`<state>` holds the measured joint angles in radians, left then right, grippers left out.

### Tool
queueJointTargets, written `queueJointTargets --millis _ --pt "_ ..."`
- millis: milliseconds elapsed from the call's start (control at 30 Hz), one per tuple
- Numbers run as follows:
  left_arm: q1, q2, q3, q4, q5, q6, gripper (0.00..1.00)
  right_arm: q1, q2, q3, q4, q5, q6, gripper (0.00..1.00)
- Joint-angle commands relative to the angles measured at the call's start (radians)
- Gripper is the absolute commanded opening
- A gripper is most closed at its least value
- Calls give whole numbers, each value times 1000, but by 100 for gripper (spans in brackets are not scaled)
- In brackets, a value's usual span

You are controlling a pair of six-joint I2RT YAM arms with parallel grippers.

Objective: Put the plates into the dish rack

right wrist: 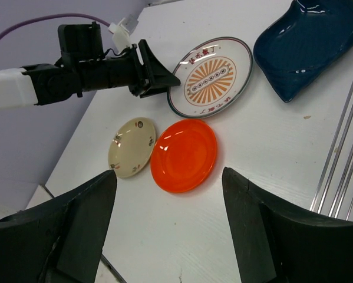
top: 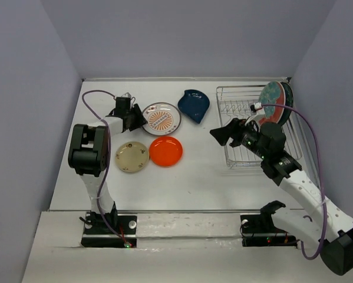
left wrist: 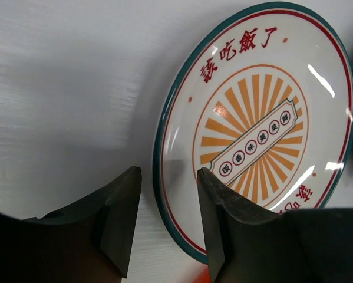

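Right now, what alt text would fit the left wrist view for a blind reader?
A dark pincer straddles the near rim of a white plate with an orange sunburst, lying flat on a white table.

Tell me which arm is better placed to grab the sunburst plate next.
Left: the left end effector straddles the rim of the sunburst plate, while the right end effector hangs open by the rack, far from it.

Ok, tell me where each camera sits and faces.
Top external: high behind the bases, looking down at the table; left arm and right arm show.
Left wrist: low, facing the sunburst plate, left fingers in front.
Right wrist: raised, facing left across the orange plate; right fingers and the left arm show.
All share the sunburst plate.
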<state>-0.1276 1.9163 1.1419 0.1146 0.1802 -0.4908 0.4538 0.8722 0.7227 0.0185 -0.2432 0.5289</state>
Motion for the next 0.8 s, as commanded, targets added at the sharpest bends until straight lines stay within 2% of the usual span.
queueJointTargets --millis 0,67,100,133,167,200,300,500,767 --pt "0 12 16 88 70 -17 49 26 37 4 87 -38 22 77" --pt "3 21 4 134 93 -40 41 40 53 17 89 -31 20 77" --pt "6 23 -8 146 99 -61 26 52 69 30 90 -30 19 77" --pt "14 20 -14 158 93 -68 16 62 76 38 89 -31 17 77" --pt "17 13 -22 161 85 -72 8 62 83 43 89 -33 14 77" --pt "23 -8 -39 163 68 -77 6 62 89 52 87 -33 10 77" --pt "52 -58 -67 165 53 -83 6 71 129 66 78 -34 -1 77" --pt "63 -264 -117 140 8 -89 6 71 246 127 63 -80 -21 79" --pt "63 -640 -261 117 53 -85 6 71 402 299 55 -100 -10 89"
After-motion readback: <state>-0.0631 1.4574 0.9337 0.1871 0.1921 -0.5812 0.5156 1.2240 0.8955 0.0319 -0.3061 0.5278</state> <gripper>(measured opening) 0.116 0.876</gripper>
